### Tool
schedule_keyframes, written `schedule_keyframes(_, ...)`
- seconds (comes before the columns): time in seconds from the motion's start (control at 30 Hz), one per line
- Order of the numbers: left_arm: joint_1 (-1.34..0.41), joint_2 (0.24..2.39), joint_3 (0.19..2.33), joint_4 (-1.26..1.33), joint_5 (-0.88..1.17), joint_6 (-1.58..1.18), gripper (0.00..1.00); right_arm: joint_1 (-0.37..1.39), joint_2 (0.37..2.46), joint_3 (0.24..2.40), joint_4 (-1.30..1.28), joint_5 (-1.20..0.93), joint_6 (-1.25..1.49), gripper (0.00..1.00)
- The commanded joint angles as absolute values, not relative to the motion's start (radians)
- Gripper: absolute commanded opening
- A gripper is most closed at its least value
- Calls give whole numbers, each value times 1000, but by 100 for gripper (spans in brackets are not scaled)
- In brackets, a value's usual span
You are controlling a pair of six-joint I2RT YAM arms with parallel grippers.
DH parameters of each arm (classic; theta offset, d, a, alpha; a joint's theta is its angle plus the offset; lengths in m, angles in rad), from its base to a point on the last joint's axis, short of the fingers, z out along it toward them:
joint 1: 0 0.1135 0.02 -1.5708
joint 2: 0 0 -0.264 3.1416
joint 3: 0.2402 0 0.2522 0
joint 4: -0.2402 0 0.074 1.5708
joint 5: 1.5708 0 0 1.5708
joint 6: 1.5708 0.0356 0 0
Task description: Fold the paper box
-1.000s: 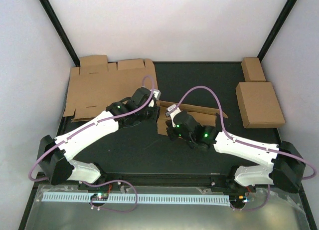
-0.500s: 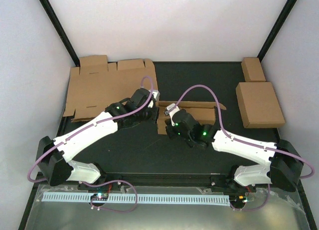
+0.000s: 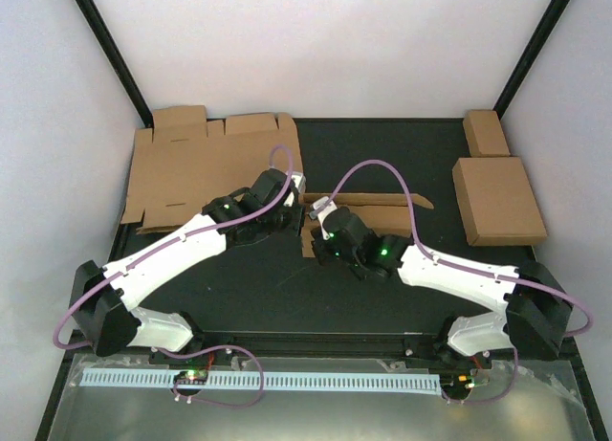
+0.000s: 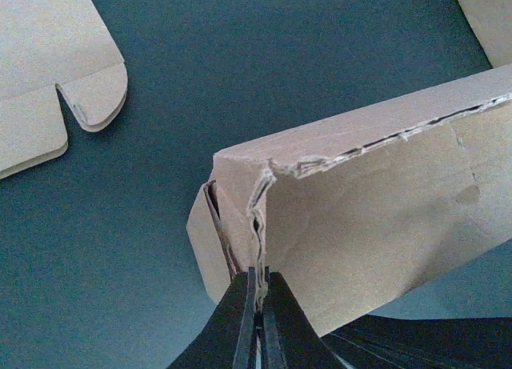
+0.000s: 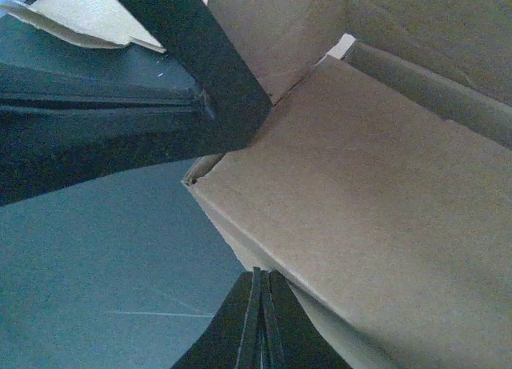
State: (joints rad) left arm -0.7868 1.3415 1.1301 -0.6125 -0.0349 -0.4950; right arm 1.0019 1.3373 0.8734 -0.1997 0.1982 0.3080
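Note:
The paper box (image 3: pixel 375 204) is a partly folded brown cardboard piece on the dark mat between the two arms. My left gripper (image 3: pixel 298 188) is at its left end. In the left wrist view it (image 4: pixel 258 282) is shut on the ragged upright corner edge of the box (image 4: pixel 376 201). My right gripper (image 3: pixel 316 218) is at the box's near left corner. In the right wrist view it (image 5: pixel 258 274) is shut, its tips against the lower edge of a box wall (image 5: pixel 360 209), with no cardboard visibly between the fingers. The left gripper's dark finger (image 5: pixel 192 49) shows above.
A flat die-cut cardboard sheet (image 3: pixel 206 168) lies at the back left; its rounded tab (image 4: pixel 96 93) shows in the left wrist view. A folded squarish box (image 3: pixel 497 200) and a small oblong box (image 3: pixel 486 132) sit at the right. Black frame posts stand at the back corners.
My right arm has moved left along the box toward the left gripper. The box's right end has swung slightly toward the back. The left arm has barely moved.

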Motion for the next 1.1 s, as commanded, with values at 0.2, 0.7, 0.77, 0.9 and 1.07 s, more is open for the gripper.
schedule_keyframes(0.2, -843, 1358, 1110, -745, 92, -526, 2, 975, 1382, 924, -94, 244, 309, 2)
schedule_keyframes(0.7, -851, 1335, 1014, -652, 66, -557, 1, 971, 1284, 853, -85, 200, 316, 2)
schedule_keyframes(0.77, -852, 1336, 1010, -645, 60, -558, 2, 971, 1272, 846, -92, 192, 316, 2)
schedule_keyframes(0.9, -853, 1328, 1023, -649, 45, -553, 8, 971, 1237, 836, -103, 172, 320, 2)
schedule_keyframes(1.07, -852, 1320, 1064, -667, 17, -533, 15, 971, 1192, 836, -123, 122, 321, 2)
